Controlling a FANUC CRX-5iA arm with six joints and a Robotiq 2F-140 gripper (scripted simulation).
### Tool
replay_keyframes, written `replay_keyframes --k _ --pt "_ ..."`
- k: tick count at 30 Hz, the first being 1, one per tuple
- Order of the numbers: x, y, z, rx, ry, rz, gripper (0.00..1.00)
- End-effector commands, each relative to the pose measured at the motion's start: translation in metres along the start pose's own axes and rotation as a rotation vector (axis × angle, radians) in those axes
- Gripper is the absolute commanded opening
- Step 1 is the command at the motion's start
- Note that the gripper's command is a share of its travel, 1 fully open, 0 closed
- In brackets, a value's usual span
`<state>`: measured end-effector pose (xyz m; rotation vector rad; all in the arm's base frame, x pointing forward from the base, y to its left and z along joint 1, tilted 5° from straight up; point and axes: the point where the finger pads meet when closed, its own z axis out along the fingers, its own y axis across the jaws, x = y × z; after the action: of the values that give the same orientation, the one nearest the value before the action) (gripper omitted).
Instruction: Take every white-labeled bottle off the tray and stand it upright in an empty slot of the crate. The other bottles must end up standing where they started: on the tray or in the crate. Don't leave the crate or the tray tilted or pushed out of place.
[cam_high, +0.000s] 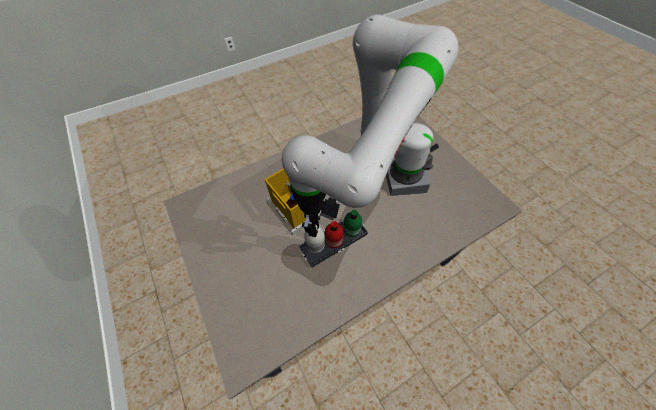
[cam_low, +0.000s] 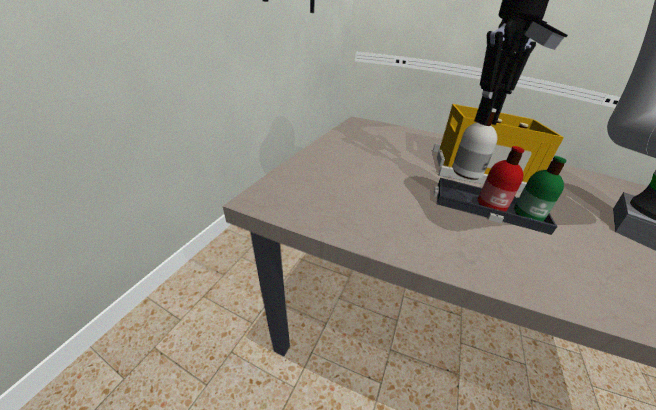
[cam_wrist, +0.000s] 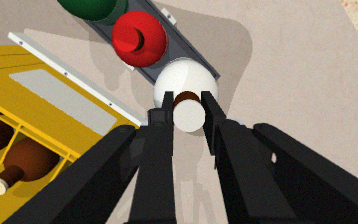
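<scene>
My gripper (cam_high: 312, 229) (cam_low: 487, 117) (cam_wrist: 187, 104) is shut on the neck of the white-labeled bottle (cam_high: 314, 241) (cam_low: 474, 150) (cam_wrist: 186, 80). It holds the bottle upright, a little above the left end of the dark grey tray (cam_high: 320, 256) (cam_low: 460, 200) (cam_wrist: 177, 42). A red bottle (cam_high: 334, 234) (cam_low: 502, 185) (cam_wrist: 138, 39) and a green bottle (cam_high: 353, 223) (cam_low: 540, 192) (cam_wrist: 92, 7) stand upright on the tray. The yellow crate (cam_high: 280, 192) (cam_low: 520, 135) (cam_wrist: 20, 105) stands just behind the tray. A brown bottle (cam_wrist: 30, 160) stands in one of its slots.
The crate rests on a pale base plate (cam_wrist: 75, 75). The robot's base (cam_high: 409, 170) (cam_low: 635, 220) stands on the table to the right of the tray. The table's front edge lies well away from the tray.
</scene>
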<state>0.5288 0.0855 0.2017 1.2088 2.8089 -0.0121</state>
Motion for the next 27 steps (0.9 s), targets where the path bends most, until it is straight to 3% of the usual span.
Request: replay_keyframes --k 1,27 --pt "0.000 0.000 -0.004 -0.001 -0.001 0.000 0.10" --pt "0.000 0.000 -0.032 -0.001 -0.001 0.000 0.10"
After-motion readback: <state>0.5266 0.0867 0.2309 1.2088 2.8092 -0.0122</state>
